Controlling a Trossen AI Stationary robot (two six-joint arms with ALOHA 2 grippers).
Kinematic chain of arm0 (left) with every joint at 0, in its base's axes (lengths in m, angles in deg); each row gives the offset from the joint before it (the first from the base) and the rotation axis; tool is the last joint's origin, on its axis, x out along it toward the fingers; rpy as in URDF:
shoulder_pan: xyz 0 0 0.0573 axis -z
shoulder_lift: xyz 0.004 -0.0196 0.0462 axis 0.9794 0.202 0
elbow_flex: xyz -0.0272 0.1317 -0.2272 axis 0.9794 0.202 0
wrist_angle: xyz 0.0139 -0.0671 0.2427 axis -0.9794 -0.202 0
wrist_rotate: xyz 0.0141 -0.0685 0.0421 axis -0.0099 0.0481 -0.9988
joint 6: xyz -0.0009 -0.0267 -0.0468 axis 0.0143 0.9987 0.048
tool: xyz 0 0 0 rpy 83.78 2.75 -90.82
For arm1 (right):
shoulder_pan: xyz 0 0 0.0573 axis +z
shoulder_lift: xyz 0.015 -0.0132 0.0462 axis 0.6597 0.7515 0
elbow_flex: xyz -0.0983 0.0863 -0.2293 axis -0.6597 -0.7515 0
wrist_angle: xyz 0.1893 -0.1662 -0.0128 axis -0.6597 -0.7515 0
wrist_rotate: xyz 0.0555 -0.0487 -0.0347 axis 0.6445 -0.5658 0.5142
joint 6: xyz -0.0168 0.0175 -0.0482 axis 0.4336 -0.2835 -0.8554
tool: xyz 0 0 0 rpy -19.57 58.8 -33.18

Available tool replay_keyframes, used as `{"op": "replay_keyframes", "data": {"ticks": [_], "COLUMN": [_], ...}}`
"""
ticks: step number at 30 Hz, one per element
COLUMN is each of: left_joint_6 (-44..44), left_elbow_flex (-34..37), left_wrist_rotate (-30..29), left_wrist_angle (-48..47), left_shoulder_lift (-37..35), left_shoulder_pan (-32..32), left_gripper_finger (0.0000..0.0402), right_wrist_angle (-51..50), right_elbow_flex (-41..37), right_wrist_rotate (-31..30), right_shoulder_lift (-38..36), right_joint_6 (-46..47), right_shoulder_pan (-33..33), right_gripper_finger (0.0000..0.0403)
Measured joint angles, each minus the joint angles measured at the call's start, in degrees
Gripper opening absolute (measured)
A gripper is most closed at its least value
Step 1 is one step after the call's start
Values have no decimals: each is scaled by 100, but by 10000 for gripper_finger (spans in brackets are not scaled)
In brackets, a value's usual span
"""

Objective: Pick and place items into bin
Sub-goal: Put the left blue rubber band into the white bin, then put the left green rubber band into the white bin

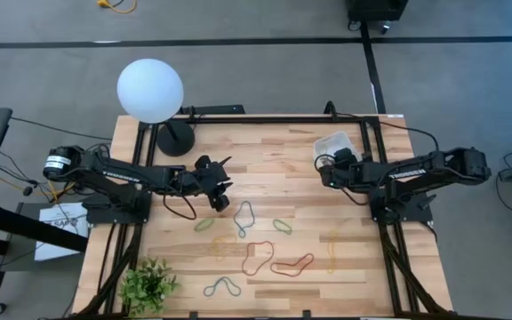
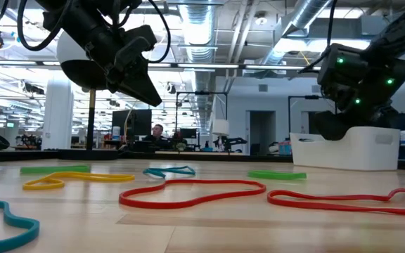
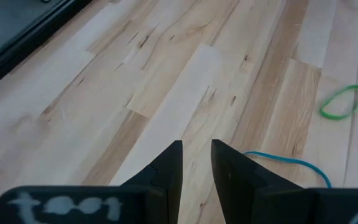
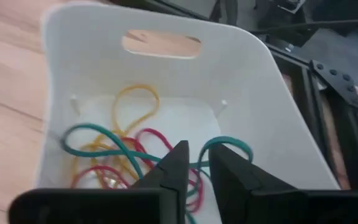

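The right pincer (image 4: 194,163) is hanging over the bin (image 4: 253,81) at the bench's (image 1: 292,169) far right corner, its fingers nearly together and apparently gripping nothing, with teal, red and yellow bands (image 4: 123,155) lying tangled inside. The left pincer (image 1: 218,197), fingers also drawn close and empty, is hovering just left of the bench's centre beside the blue band (image 1: 243,216). Many loops are remaining scattered toward the near edge. Judging ahead, a floppy band could be slipping from narrow fingertips, or snagging a neighbour and dragging it along.
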Motion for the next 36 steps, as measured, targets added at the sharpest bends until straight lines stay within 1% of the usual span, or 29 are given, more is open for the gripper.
{"op": "replay_keyframes", "data": {"ticks": [3, 7, 15, 20, 25, 28, 31, 33, 36], "left_joint_6": [0, 0, 13, 35, 53, 59, 61, 62, 63], "left_elbow_flex": [0, 0, 0, 0, 0, 0, 0, 0, 0], "left_wrist_rotate": [0, 1, 2, 4, 37, 169, 326, 453, 708], "left_wrist_angle": [0, 0, 0, 0, 0, 0, -1, 0, 0], "left_shoulder_lift": [0, 0, 0, 0, 0, 0, 0, 0, 0], "left_shoulder_pan": [0, 0, 0, 2, 2, 2, 2, 2, 2], "left_gripper_finger": [75, 75, 75, 75, 75, 75, 75, 75, 75], "right_wrist_angle": [187, 490, 575, 573, 578, 801, 1338, 1849, 2601], "right_elbow_flex": [0, 3, 352, 494, 574, 661, 737, 750, 752], "right_wrist_rotate": [-72, -218, -161, 98, 159, 429, 791, 1134, 1860], "right_shoulder_lift": [0, 0, 0, 0, 0, 0, 0, 0, 0], "right_joint_6": [1, -7, -231, -453, -652, -982, -1468, -1826, -2321], "right_shoulder_pan": [-4, -4, 21, 228, 428, 581, 767, 905, 1088], "right_gripper_finger": [79, 91, 93, 93, 93, 93, 93, 93, 93]}}
